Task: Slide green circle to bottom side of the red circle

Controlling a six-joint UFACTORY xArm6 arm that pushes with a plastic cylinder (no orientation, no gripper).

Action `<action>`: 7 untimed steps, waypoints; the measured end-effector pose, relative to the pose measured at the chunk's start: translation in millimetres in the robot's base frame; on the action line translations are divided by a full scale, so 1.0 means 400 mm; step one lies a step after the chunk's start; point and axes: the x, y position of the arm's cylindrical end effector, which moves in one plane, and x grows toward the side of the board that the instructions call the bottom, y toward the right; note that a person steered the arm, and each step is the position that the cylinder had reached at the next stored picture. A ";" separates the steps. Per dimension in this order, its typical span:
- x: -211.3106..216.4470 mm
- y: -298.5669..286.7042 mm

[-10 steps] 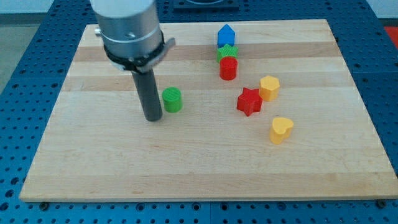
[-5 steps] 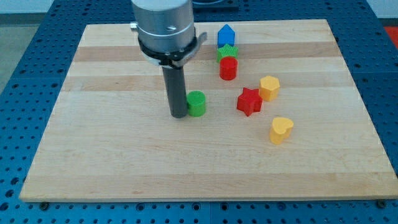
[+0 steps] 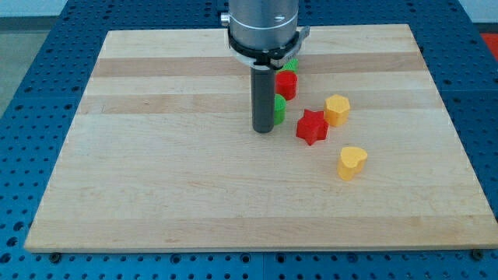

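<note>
My tip (image 3: 264, 130) has shoved the green circle (image 3: 278, 110) rightward across the board (image 3: 140, 187); it now sits just below the red circle (image 3: 287, 85). The tip, a bare rod gripping nothing, presses its left side. Placement looks nearly complete.

Camera view, 1 only. It looks down on me from above and in front, at a steep slant, facing the wooden board (image 3: 156, 194), whose far edge lies at the view's top and near edge at the view's bottom. Range: middling; all 4 board edges fit in frame, with a margin of blue perforated table (image 3: 23, 117) on the view's left, right and bottom. My housing (image 3: 263, 27) enters from the view's top, cropped there. My tip (image 3: 263, 131) stands near mid-frame. No second view, so nothing is shared.
</note>
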 end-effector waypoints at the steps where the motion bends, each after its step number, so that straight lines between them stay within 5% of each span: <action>1: -0.002 -0.017; 7: -0.051 0.041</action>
